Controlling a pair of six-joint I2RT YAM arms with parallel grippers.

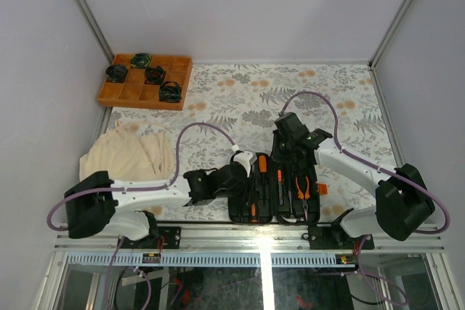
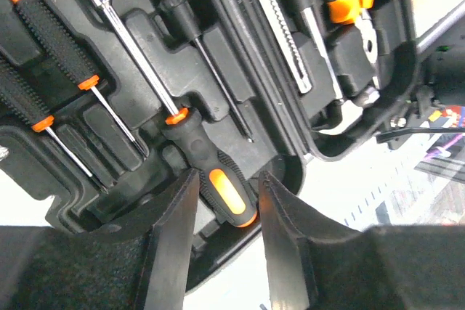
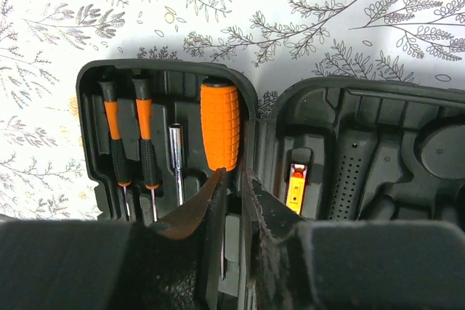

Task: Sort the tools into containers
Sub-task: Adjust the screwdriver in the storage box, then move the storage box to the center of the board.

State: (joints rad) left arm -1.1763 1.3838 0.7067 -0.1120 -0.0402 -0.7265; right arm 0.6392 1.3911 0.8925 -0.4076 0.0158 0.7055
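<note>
Near the table's front edge, seen from above, the black tool case (image 1: 267, 205) lies open between the two arms. Orange-handled screwdrivers (image 1: 262, 165) sit in its left half and pliers (image 1: 304, 188) in its right. The left gripper (image 1: 247, 178) hangs over the left half, while the right gripper (image 1: 290, 152) sits at the case's far rim. A beige cloth (image 1: 131, 154) lies bunched to the left. An orange gridded tray (image 1: 120, 94) holding black-green coils (image 1: 155, 74) stands well apart in the far left corner of the fern-printed table cover (image 1: 240, 96).

From the left wrist, the pincer's fingers (image 2: 171, 230) stand apart, straddling the black-and-orange handle of one large screwdriver (image 2: 218, 179) lying in its moulded slot. Slim drivers (image 2: 58, 41) fill the slots beside it, and a knife with a segmented blade (image 2: 280, 27) lies beyond.

From the right wrist, the two fingers leave only a narrow slit, set at the ridge where the case's halves meet, just below a fat knurled orange handle (image 3: 220, 125). Whether they pinch that ridge cannot be told. A steel socket bit (image 3: 176, 157) stands beside it. A small orange-yellow piece (image 3: 296, 186) lies in the other half, its lettering too small to read.
</note>
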